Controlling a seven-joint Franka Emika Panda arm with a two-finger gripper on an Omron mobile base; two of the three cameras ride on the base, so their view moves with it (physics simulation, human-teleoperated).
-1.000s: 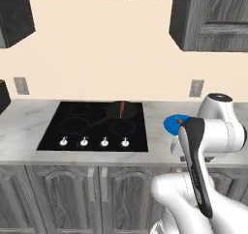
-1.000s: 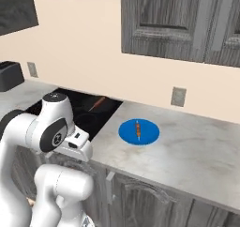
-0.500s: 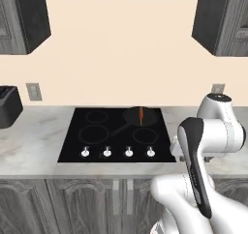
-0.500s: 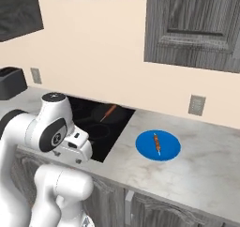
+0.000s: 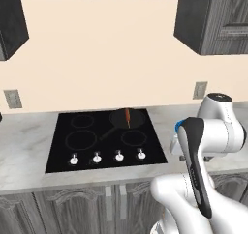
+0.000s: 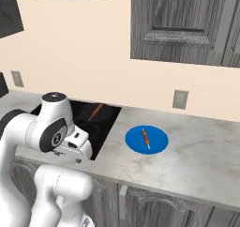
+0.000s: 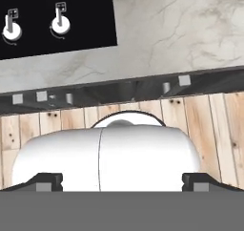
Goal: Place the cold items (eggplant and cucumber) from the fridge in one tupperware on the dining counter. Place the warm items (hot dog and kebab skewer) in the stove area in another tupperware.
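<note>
1. hot dog (image 5: 127, 117) lies in the pan (image 5: 127, 118) on the stove (image 5: 106, 138).
2. skewer (image 6: 146, 138) rests on the blue plate (image 6: 159, 141) on the tabletop (image 6: 197, 151).
3. both warm items look unpacked; fingers' opening cannot be told.

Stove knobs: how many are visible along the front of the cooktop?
4, in a row along the cooktop's front edge: far-left knob, second knob, third knob and far-right knob. None looks hidden.

A kebab skewer (image 6: 146, 138) lies on a blue plate (image 6: 159, 144) mid-counter; what looks like a hot dog (image 6: 96, 110) rests in the stove's (image 6: 104, 127) back-corner pan (image 6: 90, 115).
</note>
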